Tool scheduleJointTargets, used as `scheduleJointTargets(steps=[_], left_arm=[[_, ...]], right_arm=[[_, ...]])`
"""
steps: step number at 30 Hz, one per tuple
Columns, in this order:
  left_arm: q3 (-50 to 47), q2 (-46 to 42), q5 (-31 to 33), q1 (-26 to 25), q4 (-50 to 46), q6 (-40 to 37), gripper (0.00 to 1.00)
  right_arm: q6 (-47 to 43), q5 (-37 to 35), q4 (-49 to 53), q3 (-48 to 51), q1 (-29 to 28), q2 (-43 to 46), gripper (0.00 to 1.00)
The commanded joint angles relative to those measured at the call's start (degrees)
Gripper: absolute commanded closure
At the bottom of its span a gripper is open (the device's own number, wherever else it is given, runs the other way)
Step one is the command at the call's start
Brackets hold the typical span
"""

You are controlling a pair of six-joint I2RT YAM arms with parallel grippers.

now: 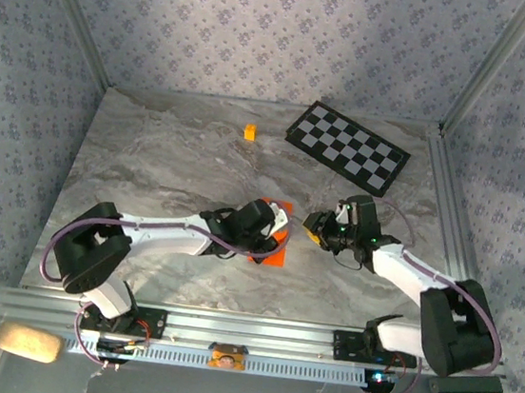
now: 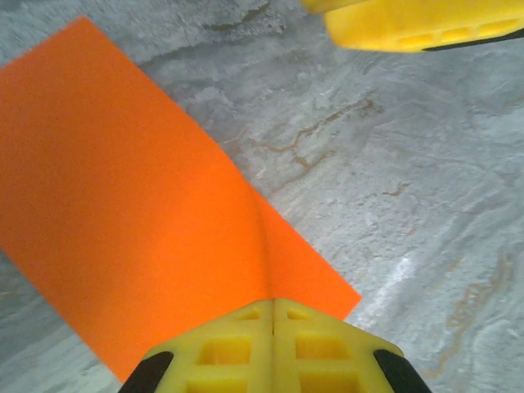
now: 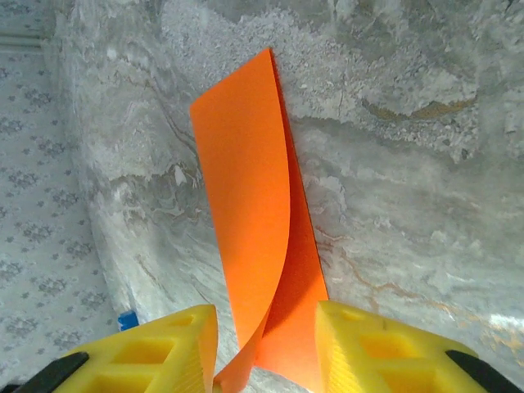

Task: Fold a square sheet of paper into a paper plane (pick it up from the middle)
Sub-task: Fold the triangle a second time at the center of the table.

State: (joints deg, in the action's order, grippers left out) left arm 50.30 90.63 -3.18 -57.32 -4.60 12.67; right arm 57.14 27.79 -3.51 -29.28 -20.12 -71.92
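The square sheet of paper (image 1: 266,255) is bright orange and lies on the marble table between my two grippers. In the right wrist view the sheet (image 3: 250,205) is curled over on itself into a long loose fold, not a pointed paper plane. My left gripper (image 2: 273,301) is shut on one edge of the paper (image 2: 123,205), and a raised crease runs out from its fingertips. My right gripper (image 3: 266,327) is open, its yellow fingers (image 3: 176,344) on either side of the fold's near end without pinching it. From above, the left gripper (image 1: 273,231) and the right gripper (image 1: 314,230) are close together.
A black-and-white checkered board (image 1: 347,146) lies at the back right. A tiny orange-yellow cube (image 1: 249,132) sits at the back centre. Patterned walls enclose the table (image 1: 150,173) on three sides. A beige pad (image 1: 27,341) rests beyond the near left rail.
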Motion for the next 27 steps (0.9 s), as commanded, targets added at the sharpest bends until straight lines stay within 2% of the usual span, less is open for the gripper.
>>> scheduleJointTargets(steps=[1,10,14,16,19,21,24,27], left_arm=[[-1.3,-1.07,-11.23,1.95,2.24,4.03,1.0],[-2.68,-1.07,-16.51,5.19,5.67,8.13,1.0],[-3.15,-1.11,-16.35,6.05,6.4,9.0,1.0],[-3.13,-1.23,-16.34,6.16,6.23,8.72,1.0],[-2.91,-1.33,-16.12,6.17,5.3,7.87,1.0],[-2.76,-1.33,-15.37,6.15,4.55,7.46,1.0],[-3.01,-1.33,-14.78,6.17,4.72,7.77,1.0],[-3.22,-1.32,-14.32,6.16,5.39,8.19,1.0]], right_arm=[[-3.87,-2.55,6.24,0.13,-0.55,2.41,0.64],[-7.41,-7.33,6.55,2.13,-8.44,5.62,0.76],[-5.39,-1.98,4.79,2.21,-9.08,2.35,0.78],[-4.0,-0.85,2.21,2.34,-10.13,0.78,0.75],[-1.14,-2.26,1.73,1.14,-11.16,-1.39,0.74],[0.04,-0.74,0.83,-0.18,-11.17,-3.7,0.75],[-0.21,-0.59,3.03,-2.87,-12.19,-6.73,0.78],[0.07,0.05,0.62,-3.15,-13.47,-8.77,0.8]])
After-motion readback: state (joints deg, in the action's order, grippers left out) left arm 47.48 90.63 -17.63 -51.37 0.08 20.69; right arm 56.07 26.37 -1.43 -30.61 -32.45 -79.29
